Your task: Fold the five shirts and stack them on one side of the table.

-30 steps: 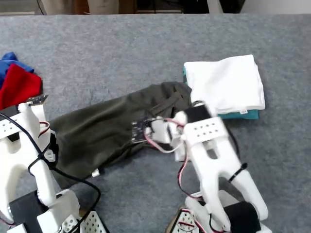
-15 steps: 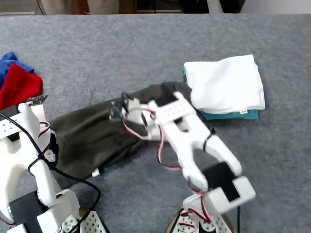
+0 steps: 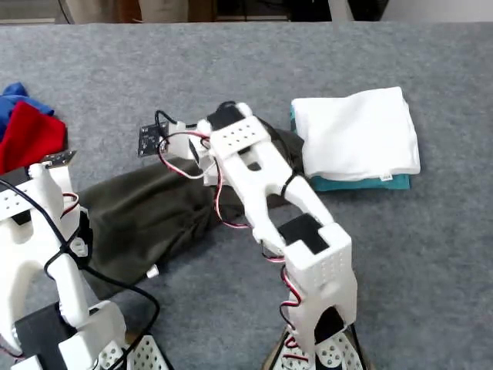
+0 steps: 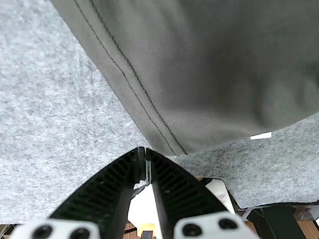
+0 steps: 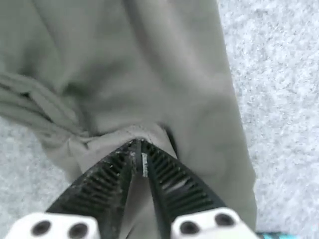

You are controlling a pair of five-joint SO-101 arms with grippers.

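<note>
We found the olive shirt [image 3: 146, 220] spread from the middle of the table [image 3: 115, 69] toward its near left corner, the right gripper [image 5: 138, 148] with jaws clamped on a fold of it, the left gripper [image 4: 143, 152] with jaws together at its hem, and a white shirt [image 3: 358, 135] folded near the right edge.

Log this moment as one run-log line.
right gripper shut on rumpled olive-green cloth shirt | left gripper shut at its hem | folded white shirt atop teal shirt | red shirt and blue shirt bunched aside

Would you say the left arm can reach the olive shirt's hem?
Probably yes: the left gripper sits beside the hem of the olive shirt, nothing between, though its jaws are shut.
</note>
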